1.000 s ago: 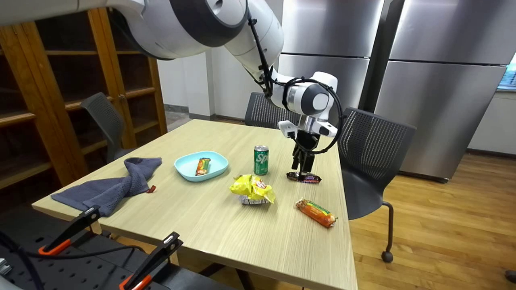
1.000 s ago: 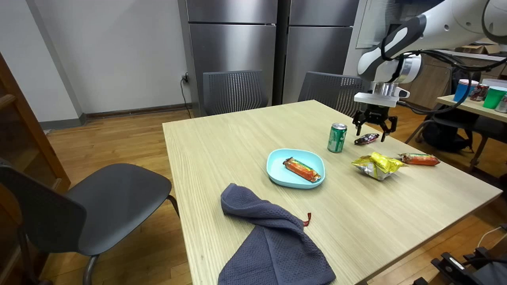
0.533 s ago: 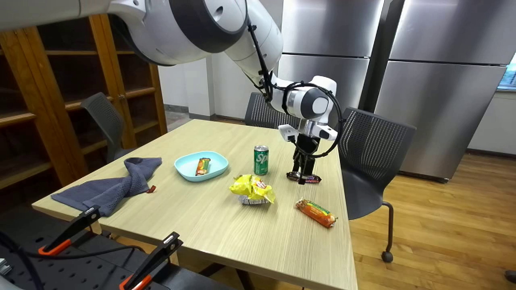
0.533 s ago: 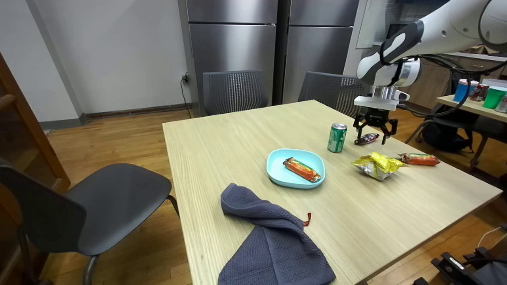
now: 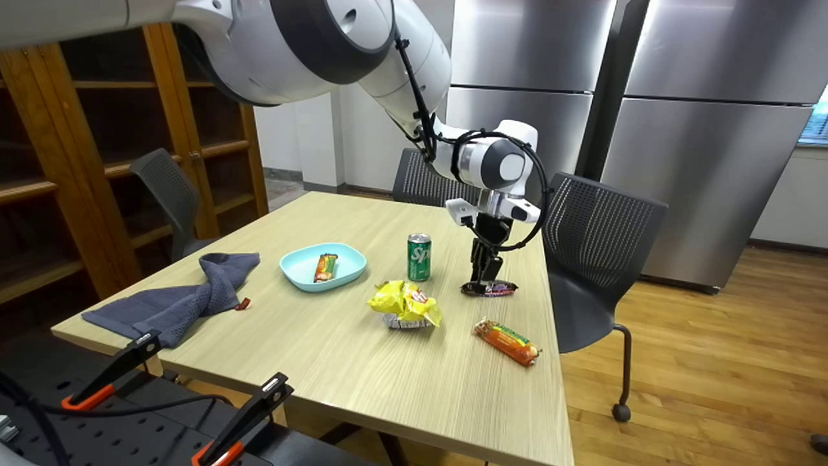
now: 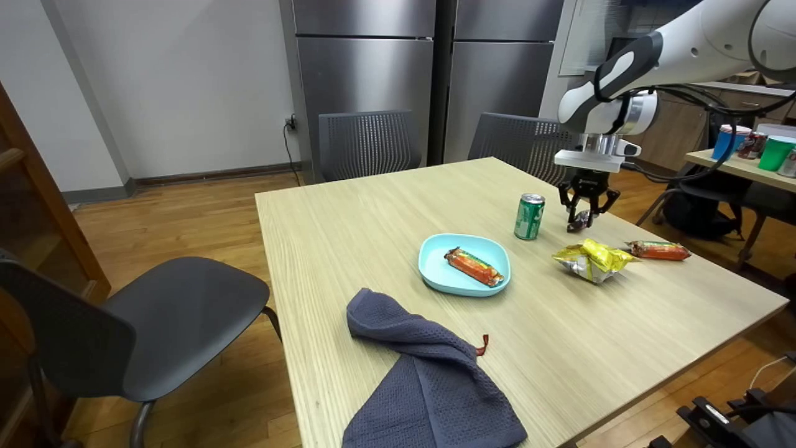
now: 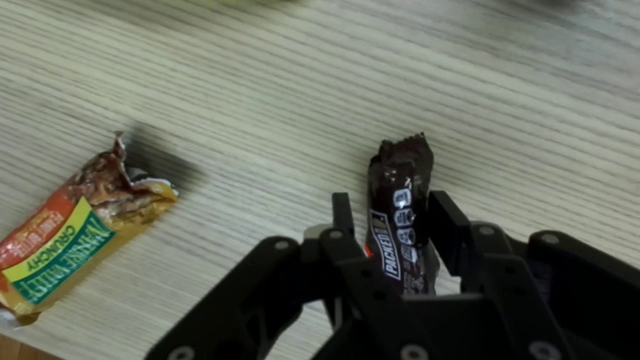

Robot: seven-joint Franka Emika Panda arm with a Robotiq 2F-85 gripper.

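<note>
- In an exterior view, the white arm [image 6: 690,53] extended from the upper right of the frame, and its hand [image 6: 581,224] pointed down at the table [image 6: 348,242].
- In the wrist view, the dark wrapped bar [image 7: 400,172] lay on the table right of centre, between the two fingers [image 7: 342,210]; one finger seemed to touch it, a narrow gap showed beside the other, so I could not tell if the hand grasped it.
- In an exterior view, this pale table filled the middle, with a grey towel [image 6: 441,379] at the bottom.
- Two steel refrigerators [image 6: 367,99] stood at top centre, a dark chair [image 6: 186,311] at lower left.
</note>
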